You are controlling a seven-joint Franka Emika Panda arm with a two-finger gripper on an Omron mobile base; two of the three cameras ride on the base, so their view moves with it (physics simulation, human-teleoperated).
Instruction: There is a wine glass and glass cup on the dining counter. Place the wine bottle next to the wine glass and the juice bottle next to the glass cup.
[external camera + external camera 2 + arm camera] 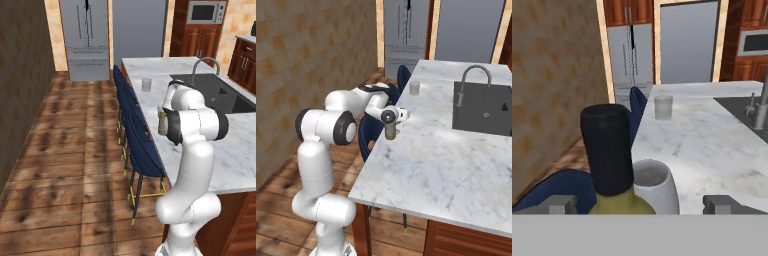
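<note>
Gripper (640, 204) spread wide, fingertips (559, 204) standing apart on either side of the wine bottle (609, 155), pinching nothing; contact with the bottle hard to judge. Bottle upright near the left edge of the dining counter (446, 160), dark cap close to the camera, olive shoulder cut off at the bottom of the hand view. Wine glass (656, 187) just beside the bottle on its right, stem hidden. One glass cup (663, 107) farther along the same edge, well apart from the pair. One bottle, one stemmed glass, one tumbler counted. From the base views, bottle (390, 131) mostly hidden behind the hand. Blue stools (140, 145) tucked along the counter, number hard to tell.
</note>
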